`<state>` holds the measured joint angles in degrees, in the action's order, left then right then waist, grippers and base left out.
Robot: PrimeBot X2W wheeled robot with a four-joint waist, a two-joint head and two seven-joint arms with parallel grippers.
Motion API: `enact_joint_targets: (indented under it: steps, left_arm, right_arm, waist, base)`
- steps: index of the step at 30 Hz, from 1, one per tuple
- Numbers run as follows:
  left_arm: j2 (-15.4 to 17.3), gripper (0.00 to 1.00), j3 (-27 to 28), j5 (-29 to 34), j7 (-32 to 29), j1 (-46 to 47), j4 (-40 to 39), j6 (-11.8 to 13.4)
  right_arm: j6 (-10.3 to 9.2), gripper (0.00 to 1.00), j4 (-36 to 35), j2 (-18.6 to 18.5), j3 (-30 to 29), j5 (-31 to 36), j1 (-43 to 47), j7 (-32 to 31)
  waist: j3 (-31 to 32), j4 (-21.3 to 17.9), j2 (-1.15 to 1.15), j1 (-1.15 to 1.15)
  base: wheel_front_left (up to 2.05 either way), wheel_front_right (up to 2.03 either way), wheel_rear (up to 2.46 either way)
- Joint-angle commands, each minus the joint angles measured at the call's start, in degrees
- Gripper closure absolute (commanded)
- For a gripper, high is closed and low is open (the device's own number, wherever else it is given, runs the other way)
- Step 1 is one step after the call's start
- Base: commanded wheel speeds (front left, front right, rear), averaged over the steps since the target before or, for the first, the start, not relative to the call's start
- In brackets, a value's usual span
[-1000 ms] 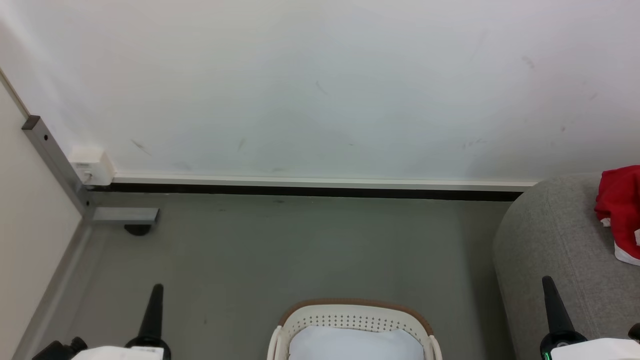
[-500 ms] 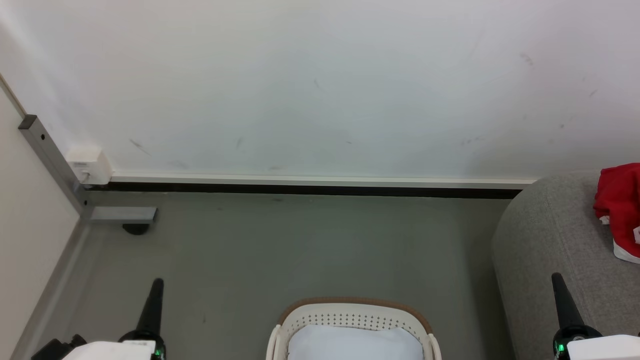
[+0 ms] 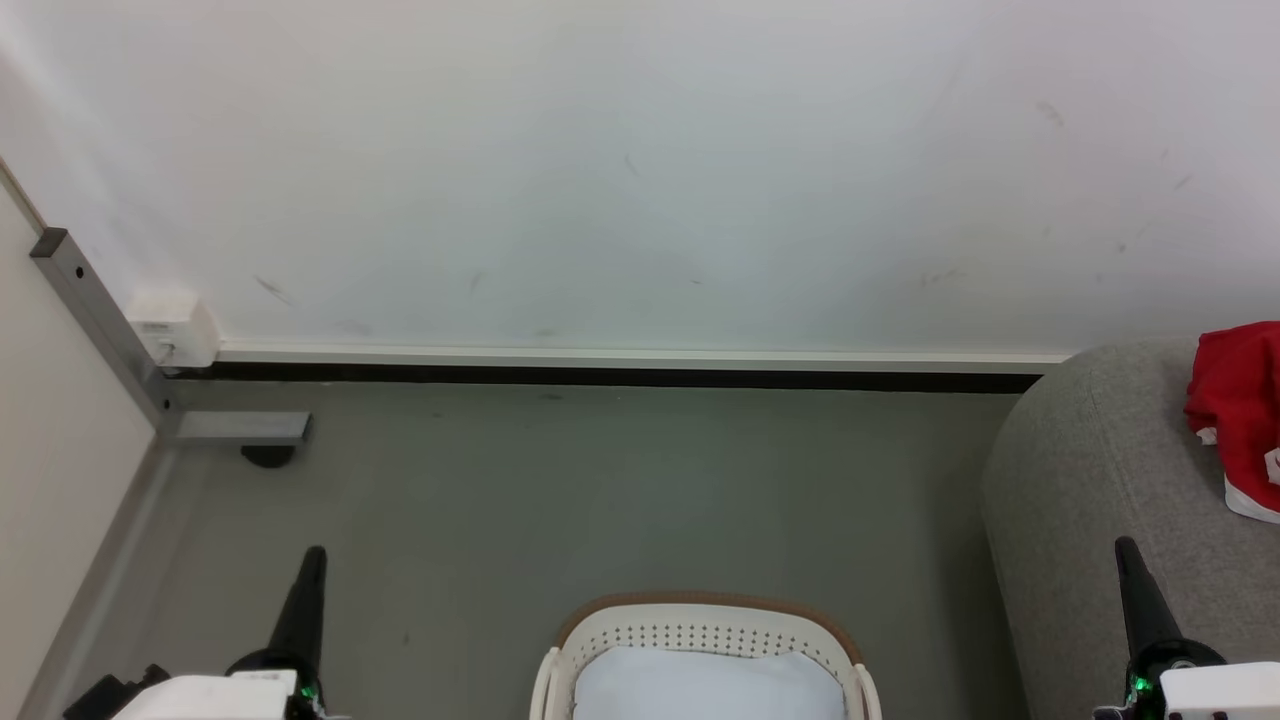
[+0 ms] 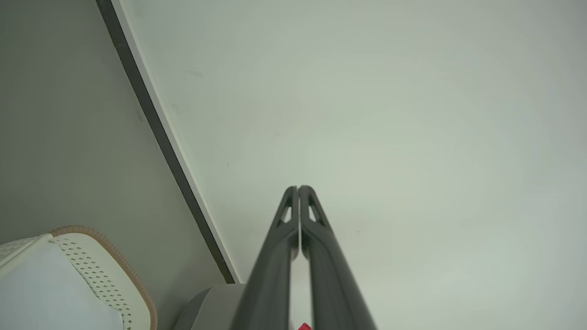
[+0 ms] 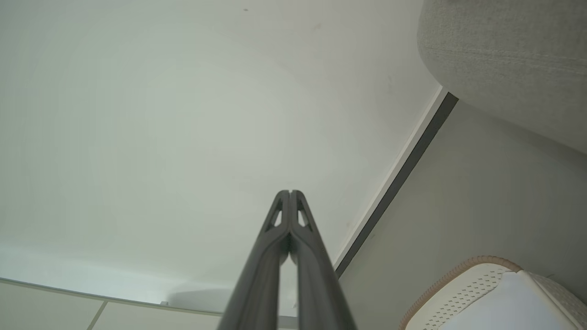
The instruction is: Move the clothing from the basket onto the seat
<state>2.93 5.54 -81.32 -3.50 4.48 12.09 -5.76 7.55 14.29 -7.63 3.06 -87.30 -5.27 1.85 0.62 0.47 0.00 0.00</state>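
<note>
The red clothing (image 3: 1240,395) with a white hem lies on the grey seat (image 3: 1090,500) at the right edge of the head view. The cream basket (image 3: 700,620) with its brown rim stands on the floor at the bottom centre, holding a pale white-blue pad (image 3: 700,685). My left gripper (image 3: 313,555) is shut at the lower left, left of the basket. My right gripper (image 3: 1127,548) is shut at the lower right, in front of the seat. In the wrist views the left gripper (image 4: 298,188) and the right gripper (image 5: 290,192) both show fingers pressed together with nothing between them.
A white wall (image 3: 640,170) with a dark baseboard (image 3: 600,376) runs across the back. A grey metal frame post (image 3: 95,320) with a foot (image 3: 265,457) and a white box (image 3: 175,325) stands at the left. Grey floor (image 3: 600,490) lies between the wall and the basket.
The whole head view has shifted slightly, so the camera moved. Both grippers' fingertips now sit slightly higher in the view, the right one further right.
</note>
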Motion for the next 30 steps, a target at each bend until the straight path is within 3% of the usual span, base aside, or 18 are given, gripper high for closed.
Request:
enact_joint_targets:
  steps: [1, 30]
  left_arm:
    - [0.19, 1.00, 0.40, -1.66, -0.49, 0.94, -0.18, 0.09]
    - [-0.01, 1.00, 1.22, -11.36, -3.27, 2.19, 0.25, 0.17]
  right_arm:
    - [-0.09, 1.00, -0.54, -0.69, -0.43, -1.61, -0.90, -0.33]
    - [-0.12, 1.00, -0.65, -1.62, -1.53, -12.29, -1.48, -1.94]
  waist:
    - [-0.03, -0.02, 0.00, 0.00]
    - [-0.58, -0.47, 0.00, 0.00]
  base:
    - [0.00, 0.00, 0.00]
    - [0.00, 0.00, 0.00]
